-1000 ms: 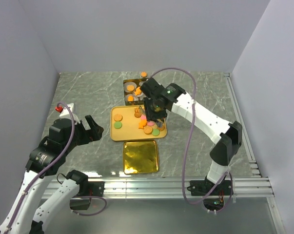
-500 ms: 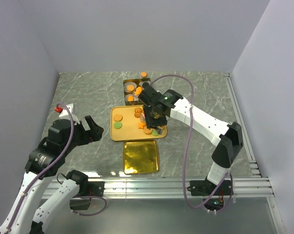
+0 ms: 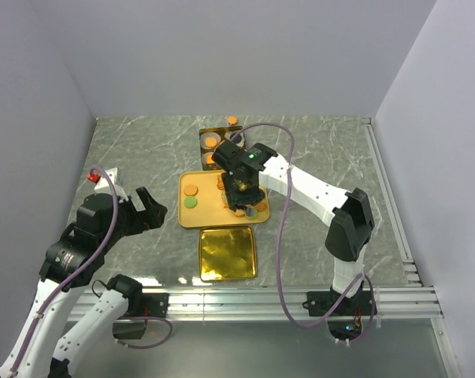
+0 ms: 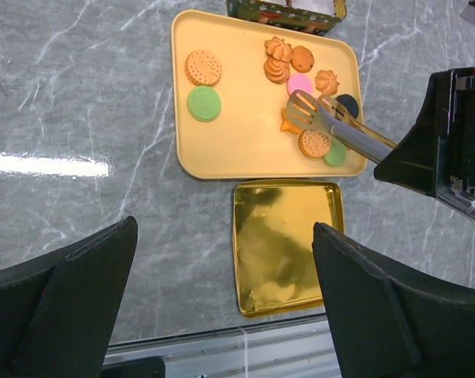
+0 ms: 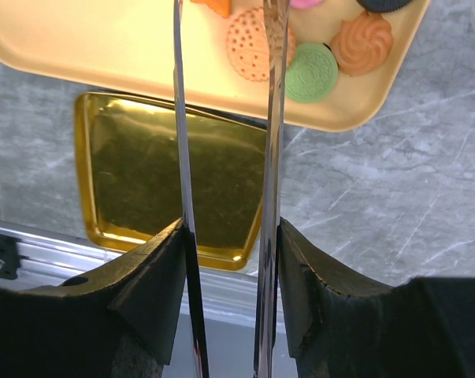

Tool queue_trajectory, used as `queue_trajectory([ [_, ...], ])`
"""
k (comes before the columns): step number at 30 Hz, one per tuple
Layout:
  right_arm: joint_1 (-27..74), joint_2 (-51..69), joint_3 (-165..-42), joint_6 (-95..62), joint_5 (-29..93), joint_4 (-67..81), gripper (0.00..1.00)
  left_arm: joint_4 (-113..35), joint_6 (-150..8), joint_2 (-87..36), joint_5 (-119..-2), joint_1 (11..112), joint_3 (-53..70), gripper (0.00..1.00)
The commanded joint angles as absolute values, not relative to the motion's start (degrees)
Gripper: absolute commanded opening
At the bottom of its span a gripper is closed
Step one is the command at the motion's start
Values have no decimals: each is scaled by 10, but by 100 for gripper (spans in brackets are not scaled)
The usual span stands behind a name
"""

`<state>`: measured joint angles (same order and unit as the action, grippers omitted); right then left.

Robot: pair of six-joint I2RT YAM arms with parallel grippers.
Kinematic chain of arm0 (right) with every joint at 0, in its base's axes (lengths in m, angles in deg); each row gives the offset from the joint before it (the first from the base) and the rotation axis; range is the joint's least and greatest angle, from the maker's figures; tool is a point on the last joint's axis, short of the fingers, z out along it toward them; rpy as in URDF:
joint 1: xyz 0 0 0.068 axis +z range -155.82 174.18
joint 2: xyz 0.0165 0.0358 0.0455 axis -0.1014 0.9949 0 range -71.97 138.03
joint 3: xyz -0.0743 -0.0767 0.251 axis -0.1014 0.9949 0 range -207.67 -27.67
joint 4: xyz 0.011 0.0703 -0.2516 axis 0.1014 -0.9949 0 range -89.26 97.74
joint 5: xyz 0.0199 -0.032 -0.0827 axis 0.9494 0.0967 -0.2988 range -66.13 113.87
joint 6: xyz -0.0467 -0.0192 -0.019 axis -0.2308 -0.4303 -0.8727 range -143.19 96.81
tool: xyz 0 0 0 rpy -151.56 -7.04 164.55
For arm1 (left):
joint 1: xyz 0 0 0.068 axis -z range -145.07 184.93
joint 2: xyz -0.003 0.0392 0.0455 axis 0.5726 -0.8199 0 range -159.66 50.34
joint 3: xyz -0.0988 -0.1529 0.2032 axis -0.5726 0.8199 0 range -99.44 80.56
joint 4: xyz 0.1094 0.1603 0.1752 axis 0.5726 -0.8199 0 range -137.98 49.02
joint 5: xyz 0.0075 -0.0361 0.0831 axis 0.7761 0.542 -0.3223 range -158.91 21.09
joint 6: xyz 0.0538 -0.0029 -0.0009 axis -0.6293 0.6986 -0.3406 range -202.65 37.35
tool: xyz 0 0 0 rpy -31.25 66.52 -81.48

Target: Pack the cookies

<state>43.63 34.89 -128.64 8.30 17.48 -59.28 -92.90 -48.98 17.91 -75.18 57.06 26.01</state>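
Ten or so cookies (image 4: 204,103) sit on the yellow tray (image 4: 237,150) in the middle of the desk (image 4: 79,118). Most are bunched on its right half, with two off to the left. Right claw (image 5: 231,252) is clamped on tongs (image 4: 339,130), blades a bit apart, tips down among the bunch. Can't tell if they've got one. Left claw (image 4: 221,268) hangs wide open, holding nothing, over the desk's left side. Gold lid (image 4: 288,236) lies between tray and near edge.
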Motion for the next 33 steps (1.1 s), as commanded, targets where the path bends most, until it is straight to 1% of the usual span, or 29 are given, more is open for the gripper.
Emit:
queue_trajectory([
  [1, 445, 362, -1323, 76, 170, -605, 54, -920, -493, 186, -751, 568, 259, 99],
  [24, 453, 422, -1379, 67, 169, -629, 54, -920, -494, 186, -749, 568, 260, 99],
  [28, 454, 425, -1380, 67, 169, -631, 51, -920, -494, 185, -749, 568, 260, 99],
  [33, 456, 426, -1383, 67, 169, -633, 41, -919, -494, 184, -748, 568, 260, 99],
])
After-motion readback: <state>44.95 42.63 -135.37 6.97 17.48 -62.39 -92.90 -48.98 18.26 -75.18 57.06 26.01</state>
